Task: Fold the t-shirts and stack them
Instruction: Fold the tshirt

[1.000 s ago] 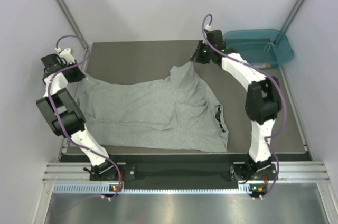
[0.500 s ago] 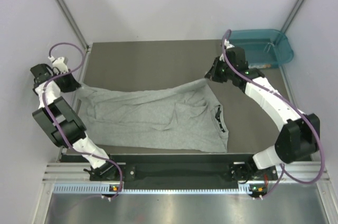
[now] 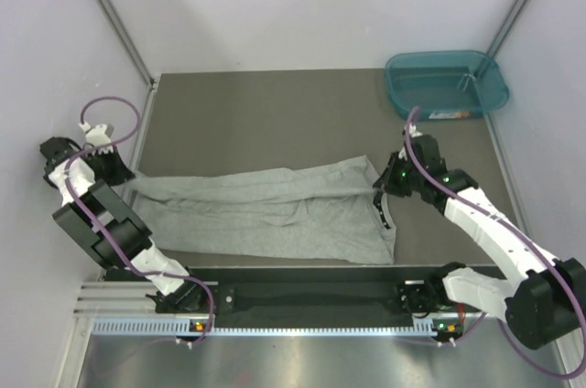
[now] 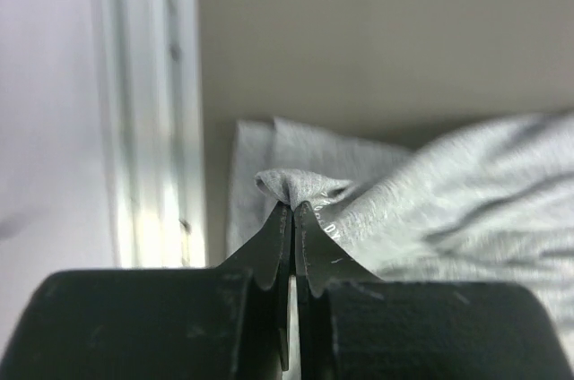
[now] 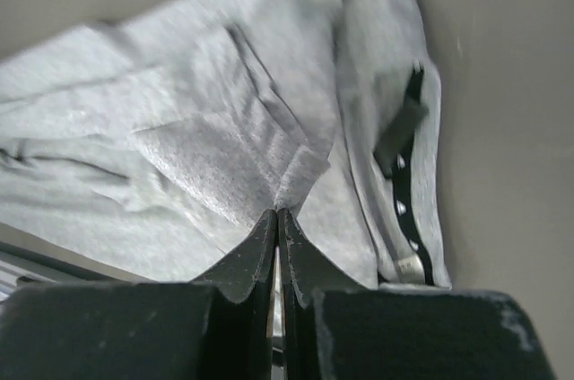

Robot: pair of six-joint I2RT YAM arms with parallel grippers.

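One light heather-grey t-shirt (image 3: 265, 214) lies stretched left to right across the near half of the dark table (image 3: 265, 113), its upper layer doubled over toward the front. A black neck label (image 3: 380, 207) shows at its right end. My left gripper (image 3: 117, 171) is at the table's left edge, shut on a bunched corner of the t-shirt (image 4: 289, 186). Over the right end, my right gripper (image 3: 383, 181) is shut on the folded edge of the t-shirt (image 5: 300, 169), with the black neck label (image 5: 401, 165) just to its right.
A teal plastic tub (image 3: 447, 83) stands at the far right corner of the table. A metal rail (image 4: 143, 111) runs along the table's left edge, close beside my left gripper. Grey walls close in on both sides.
Both grippers have pulled the shirt's far edge toward the front and outward. The right arm swung from near the tub down to the shirt's right end; the cloth now lies in a narrower band.
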